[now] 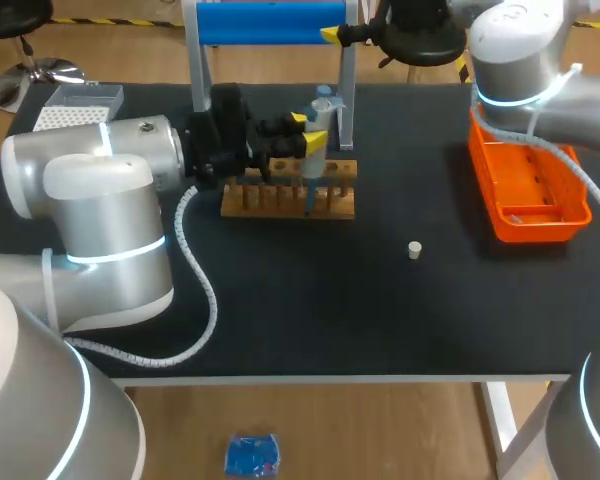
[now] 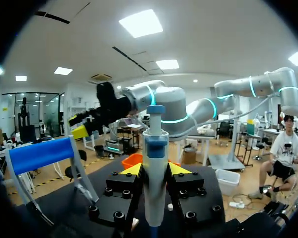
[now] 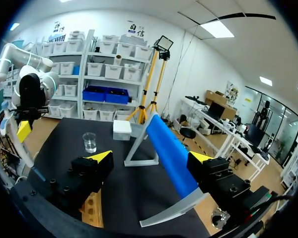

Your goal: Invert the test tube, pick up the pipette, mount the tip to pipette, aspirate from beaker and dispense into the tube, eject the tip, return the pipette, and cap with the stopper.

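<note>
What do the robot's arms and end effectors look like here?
The left arm and right arm are rounded silver-grey tubes with glowing pale-blue rings at the joints, each trailed by a white ribbed cable. The left end effector and right end effector are black, blocky, studded with bolts, with two yellow-tipped fingers.

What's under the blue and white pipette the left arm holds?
A light wooden test tube rack. The left gripper holding the blue and white pipette hides part of its rear row.
</note>
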{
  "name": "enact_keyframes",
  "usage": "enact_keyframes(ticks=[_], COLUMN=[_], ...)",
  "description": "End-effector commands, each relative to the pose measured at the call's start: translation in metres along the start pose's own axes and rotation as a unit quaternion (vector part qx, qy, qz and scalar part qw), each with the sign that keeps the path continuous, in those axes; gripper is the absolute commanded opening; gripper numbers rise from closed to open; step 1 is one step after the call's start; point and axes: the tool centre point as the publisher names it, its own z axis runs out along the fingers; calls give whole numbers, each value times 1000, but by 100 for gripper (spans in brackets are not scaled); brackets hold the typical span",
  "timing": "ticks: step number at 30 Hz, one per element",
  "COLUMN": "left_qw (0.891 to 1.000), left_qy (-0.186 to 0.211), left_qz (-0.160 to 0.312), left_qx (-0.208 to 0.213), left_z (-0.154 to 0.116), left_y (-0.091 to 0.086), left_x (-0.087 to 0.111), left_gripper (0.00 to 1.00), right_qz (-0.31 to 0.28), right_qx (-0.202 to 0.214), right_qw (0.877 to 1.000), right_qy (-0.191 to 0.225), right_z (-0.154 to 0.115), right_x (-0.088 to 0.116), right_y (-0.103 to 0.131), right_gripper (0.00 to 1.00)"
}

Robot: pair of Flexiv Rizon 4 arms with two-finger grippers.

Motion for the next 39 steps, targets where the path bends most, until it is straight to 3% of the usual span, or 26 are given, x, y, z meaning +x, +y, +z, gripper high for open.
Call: enact_keyframes(ticks=[1,9,16,26,39], left_qw=[1000,999,996,978,966], left_qy=[-17,-44,-59,-150,-201], left_qz=[-3,-14,-31,-94,-108], left_qx=[-2,-25,-66,-107,-118], left_z=[-31,-80,-98,-94,-94], left_y=[-17,-35,-35,-24,-19], left_x=[-19,-80,-123,-177,-233], left_gripper=[0,0,0,0,0], right_qz=[0,0,0,0,0], right_qx=[1,1,1,1,1], right_qw=[1000,1000,1000,1000,1000], right_qy=[1,1,1,1,1], right_z=[-1,-1,-1,-1,-1], right_x=[-1,-1,-1,-1,-1], right_y=[0,0,0,0,0], right_gripper=[100,100,100,100,100])
